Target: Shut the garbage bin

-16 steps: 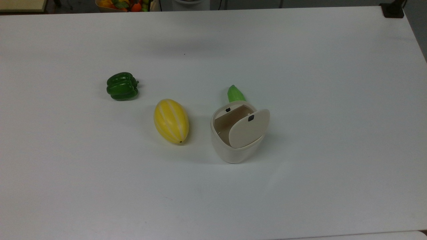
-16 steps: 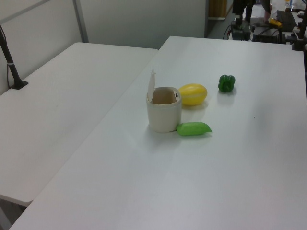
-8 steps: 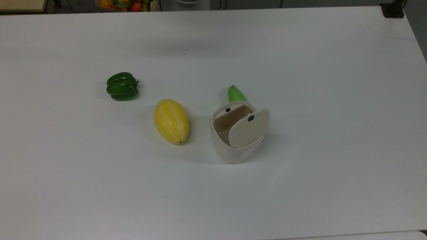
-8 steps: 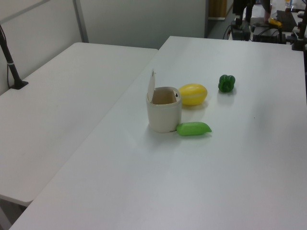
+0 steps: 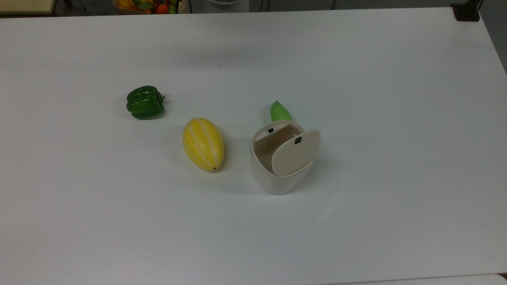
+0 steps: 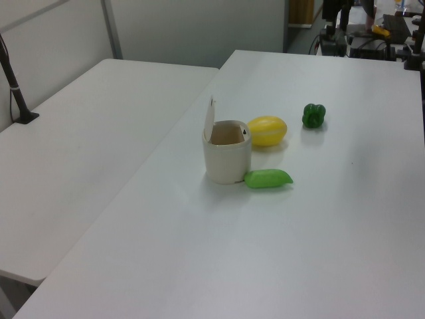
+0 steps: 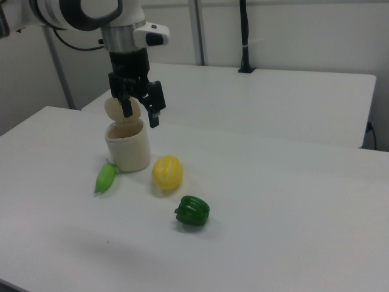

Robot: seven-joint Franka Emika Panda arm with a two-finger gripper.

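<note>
The cream-beige garbage bin stands near the middle of the white table. Its hinged lid is raised, standing nearly upright in the left view, and the inside is open to view. A small black tab marks the lid. In the right view the bin sits below and behind my gripper. The gripper is open with nothing between its black fingers and hangs in the air apart from the lid.
A yellow melon lies just beside the bin on the top view's left. A green bell pepper sits further that way. A light green pod lies against the bin's far side. A second white table adjoins.
</note>
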